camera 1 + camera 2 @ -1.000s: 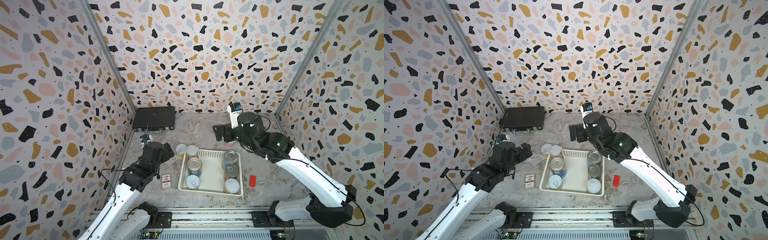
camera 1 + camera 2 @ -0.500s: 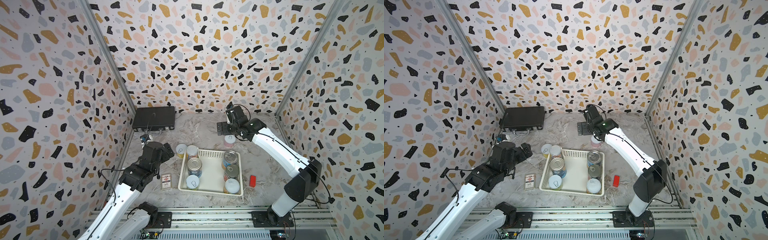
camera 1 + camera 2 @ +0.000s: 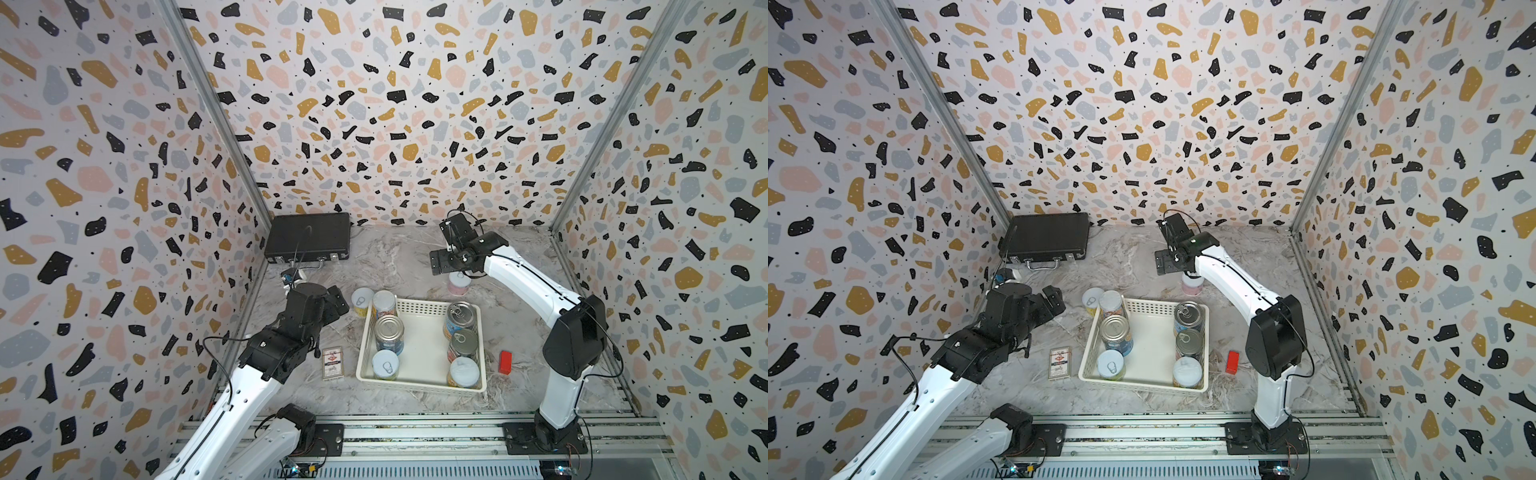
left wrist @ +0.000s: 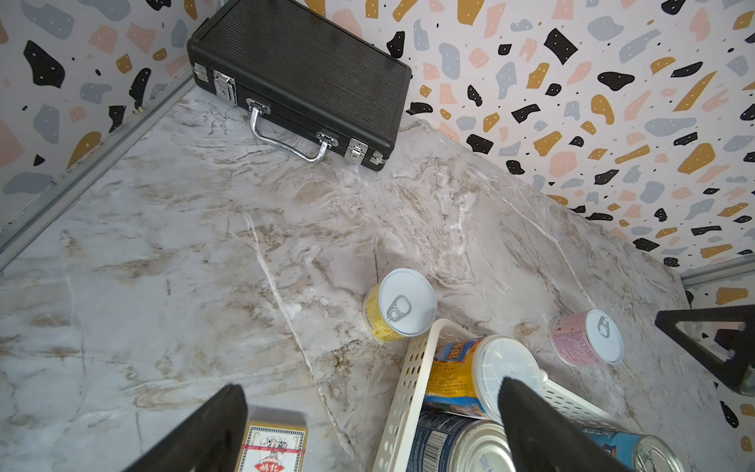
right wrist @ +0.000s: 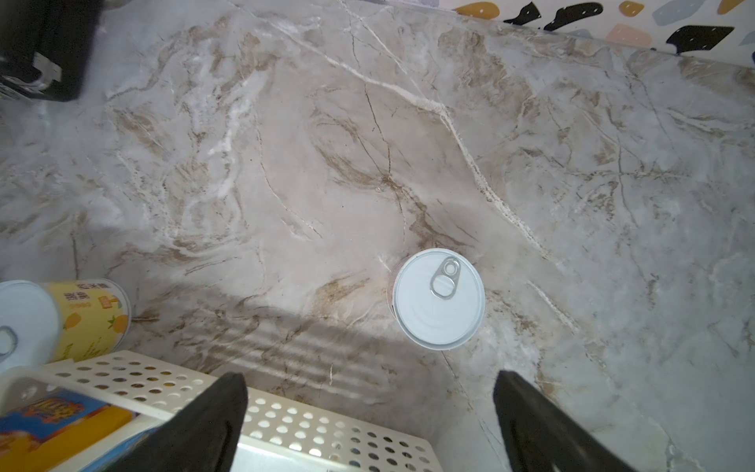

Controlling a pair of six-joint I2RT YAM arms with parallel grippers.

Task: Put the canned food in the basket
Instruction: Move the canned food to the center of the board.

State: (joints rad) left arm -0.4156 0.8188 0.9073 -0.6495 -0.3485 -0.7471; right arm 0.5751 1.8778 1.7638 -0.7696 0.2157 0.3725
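The white perforated basket (image 3: 419, 380) sits on the marble tabletop (image 3: 395, 257) and holds six upright cans: an orange-labelled can (image 3: 383, 305) at its far left corner, a blue-labelled silver-topped can (image 3: 389, 333) and a white-lidded can (image 3: 385, 365) along the left wall, and along the right wall a blue-labelled can (image 3: 460, 319), a red-labelled can (image 3: 463, 345) and a white-lidded can (image 3: 464, 372). Two cans stand outside it: a yellow-labelled can (image 3: 361, 301) just beside the basket's far left corner, and a pink-labelled can (image 3: 459, 283) beyond the far right corner, apart from the basket. The right gripper (image 5: 369, 421) hangs above the pink-labelled can with its jaws spread wide and nothing between them. The left gripper (image 4: 371, 429) is likewise spread wide and empty, poised near the basket's left wall and the playing-card box (image 3: 333, 362). A black briefcase (image 3: 308, 242) lies against the far wall, and a small red block (image 3: 505, 362) lies right of the basket.
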